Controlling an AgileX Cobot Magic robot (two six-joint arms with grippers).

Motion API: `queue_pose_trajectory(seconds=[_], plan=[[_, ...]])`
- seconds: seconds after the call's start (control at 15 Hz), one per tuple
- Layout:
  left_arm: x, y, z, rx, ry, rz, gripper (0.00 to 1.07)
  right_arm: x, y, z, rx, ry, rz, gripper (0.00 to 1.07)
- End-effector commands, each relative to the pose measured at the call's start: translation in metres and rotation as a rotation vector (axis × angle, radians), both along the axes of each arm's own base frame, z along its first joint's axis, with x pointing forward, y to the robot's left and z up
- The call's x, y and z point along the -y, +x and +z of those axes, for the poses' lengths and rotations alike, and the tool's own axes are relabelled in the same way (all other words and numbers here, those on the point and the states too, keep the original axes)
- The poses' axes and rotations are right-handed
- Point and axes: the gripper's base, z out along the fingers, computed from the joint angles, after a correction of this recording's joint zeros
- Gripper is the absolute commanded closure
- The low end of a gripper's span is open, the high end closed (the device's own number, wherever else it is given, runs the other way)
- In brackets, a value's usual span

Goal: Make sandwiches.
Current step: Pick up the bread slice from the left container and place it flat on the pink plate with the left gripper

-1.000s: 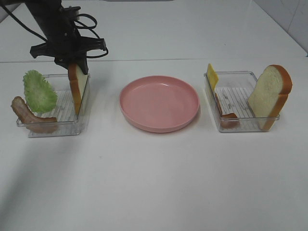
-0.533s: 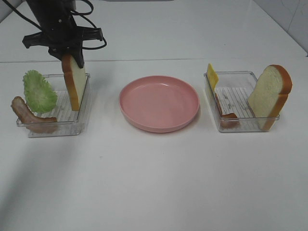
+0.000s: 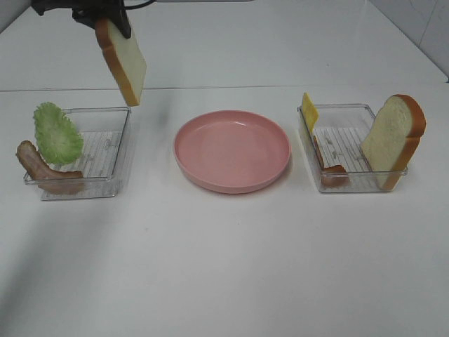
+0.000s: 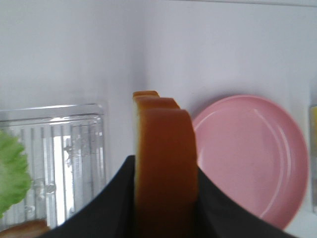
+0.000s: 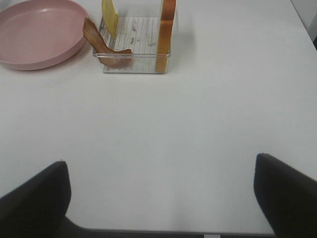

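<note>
Currently you are holding the tilted bread slice point(image 3: 123, 62) in the left gripper point(image 3: 111, 21), the pink plate point(image 3: 232, 150) lying to its right, the right gripper point(image 5: 161, 198) gaping wide.

Bread slice point(image 3: 125, 63) hangs, perhaps over left tray point(image 3: 105, 151), plate point(image 3: 232, 149) to its right.

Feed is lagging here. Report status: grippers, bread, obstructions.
Left gripper shut on bread slice, held in air clear of left tray. Right gripper open, holding nothing. Pink plate bare; nothing between slice and plate.
</note>
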Motion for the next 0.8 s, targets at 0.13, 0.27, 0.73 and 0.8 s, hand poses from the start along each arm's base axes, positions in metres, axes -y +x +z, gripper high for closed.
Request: queue_pose_trajectory(seconds=[0.13, 0.27, 0.73, 0.8], plan=[[0.016, -0.010, 0.014, -0.034, -0.149, -0.084, 0.94, 0.000, -0.003, -0.001, 0.032, 0.009, 0.000, 0.10], [0.027, -0.009, 0.019, 0.001, -0.274, -0.127, 0.94, 0.000, -0.003, -0.001, 0.032, 0.009, 0.000, 0.10], [0.068, -0.007, -0.005, -0.015, -0.445, -0.284, 0.94, 0.000, -0.003, -0.001, 0.032, 0.009, 0.000, 0.10], [0.072, -0.005, -0.014, -0.028, -0.446, -0.284, 0.94, 0.000, -0.003, -0.001, 0.032, 0.009, 0.000, 0.10]])
